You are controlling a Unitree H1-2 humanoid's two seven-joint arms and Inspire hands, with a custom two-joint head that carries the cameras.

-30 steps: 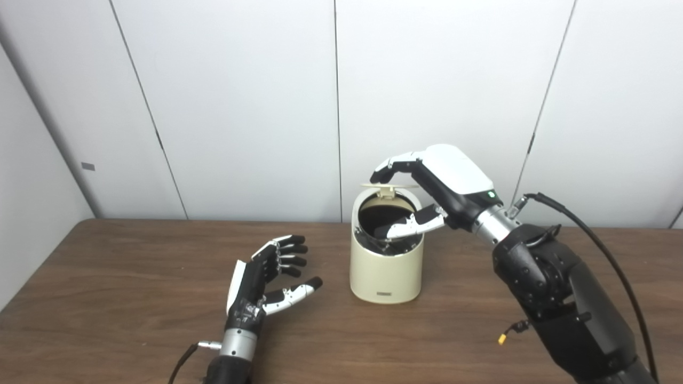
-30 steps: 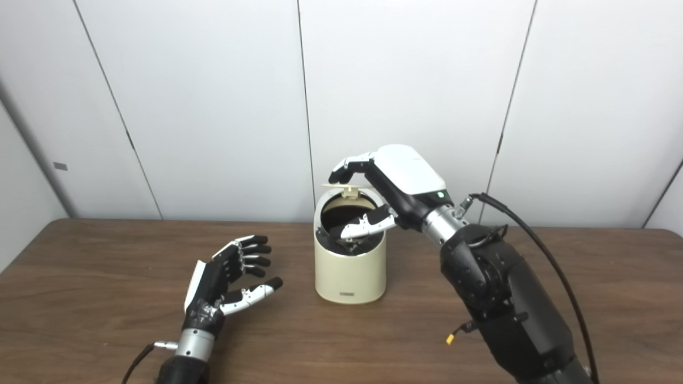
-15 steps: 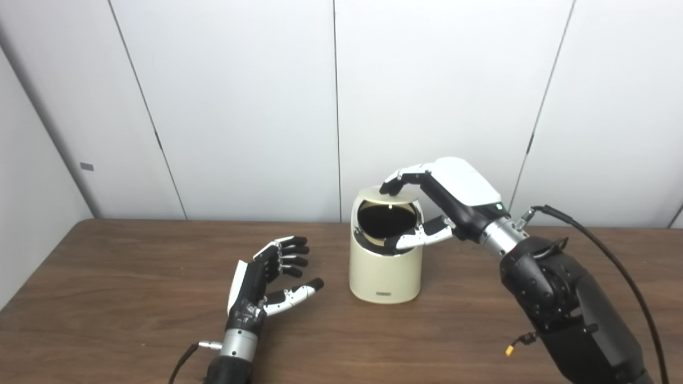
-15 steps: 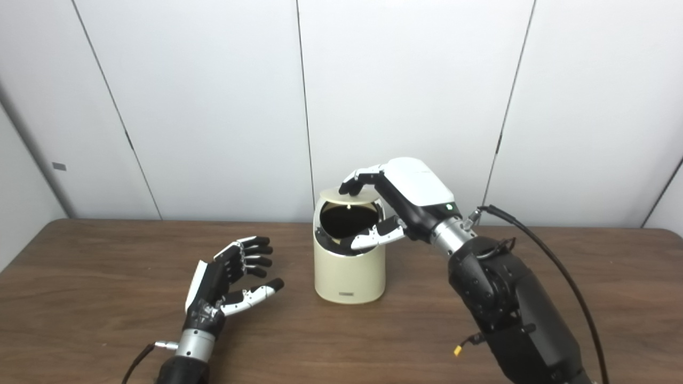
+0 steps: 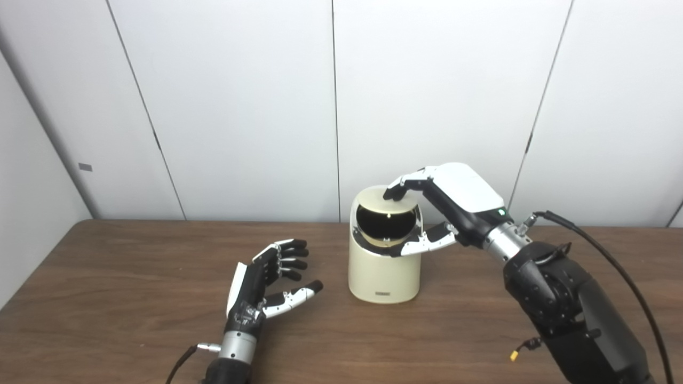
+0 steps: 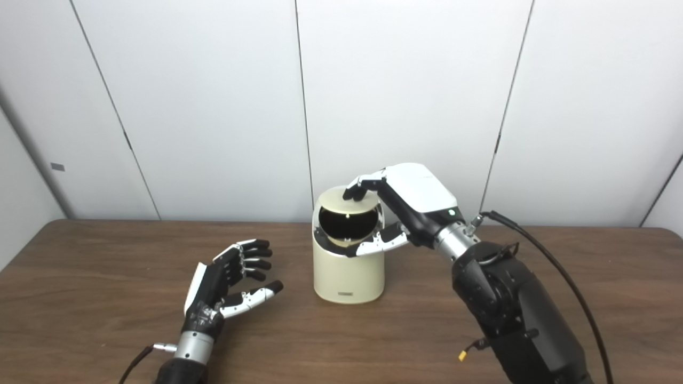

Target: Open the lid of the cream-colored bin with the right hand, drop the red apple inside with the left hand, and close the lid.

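Note:
The cream-colored bin [image 5: 381,272] stands upright at the table's middle. Its round lid [image 5: 371,198] is tilted low over the dark opening [image 5: 385,224], leaving a gap at the front. My right hand [image 5: 453,200] reaches over the bin from the right, its fingertips [image 5: 396,191] resting on top of the lid. Its thumb [image 5: 427,244] lies at the front rim, apart from the lid. My left hand [image 5: 264,285] hovers left of the bin, palm turned toward it, fingers spread and holding nothing. No red apple shows in either view; the bin's inside is too dark to read.
The brown wooden table [image 5: 106,277] runs up to a white panelled wall [image 5: 240,106] just behind the bin. A black cable [image 5: 603,250] loops off my right forearm.
My right hand has come down and slightly right, pressing the lid from raised to tilted low over the opening. Its thumb has slid out of the opening to the rim. The left hand stays put.

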